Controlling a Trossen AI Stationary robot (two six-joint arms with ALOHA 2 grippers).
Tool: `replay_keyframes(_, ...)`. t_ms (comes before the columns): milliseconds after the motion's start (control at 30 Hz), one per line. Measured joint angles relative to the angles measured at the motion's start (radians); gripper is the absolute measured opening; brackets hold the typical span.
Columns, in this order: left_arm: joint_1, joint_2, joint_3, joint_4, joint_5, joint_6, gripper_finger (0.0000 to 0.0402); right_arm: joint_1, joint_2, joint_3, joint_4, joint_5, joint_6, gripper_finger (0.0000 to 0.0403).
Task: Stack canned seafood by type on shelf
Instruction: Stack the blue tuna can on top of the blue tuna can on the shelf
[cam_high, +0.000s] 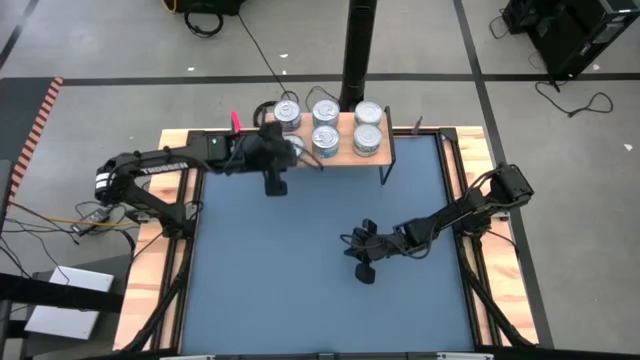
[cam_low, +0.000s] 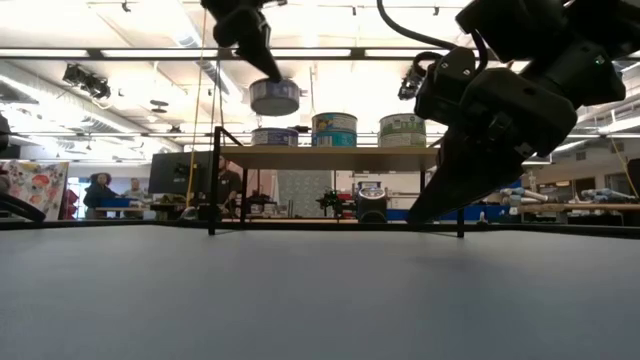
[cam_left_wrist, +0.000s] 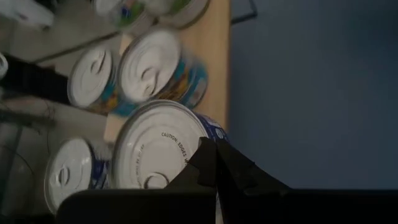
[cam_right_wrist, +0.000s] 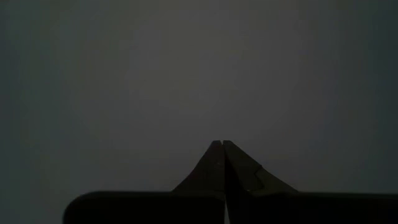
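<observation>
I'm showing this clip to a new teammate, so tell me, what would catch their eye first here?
Most striking is the tin hanging in the air above the left end of the wooden shelf, gripped by the left tool. Next come the silver-topped tins already clustered on that shelf at the far edge of the blue mat. The right tool sits empty over the middle of the mat, its fingers closed together.

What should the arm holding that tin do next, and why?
Probably lower it straight down: the left gripper holds the tin in the air, with a gap above another tin on the shelf's end. The right gripper waits, shut, over the blue mat.
</observation>
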Motion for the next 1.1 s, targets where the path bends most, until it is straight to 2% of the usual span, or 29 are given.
replay_keyframes(367, 0.191, 0.025, -0.002, 0.008, 0.156, 0.016, 0.0000, 0.006, 0.000, 0.000, 0.001, 0.000, 0.000, 0.0001)
replay_keyframes(600, 0.214, 0.081, -0.003, 0.061, 0.197, 0.018, 0.0000, 0.006, 0.000, 0.000, 0.003, 0.000, 0.000, 0.0001)
replay_keyframes(1100, 0.218, 0.092, -0.003, 0.064, 0.186, 0.012, 0.0001, 0.012, 0.000, 0.000, 0.004, 0.000, 0.000, 0.0001)
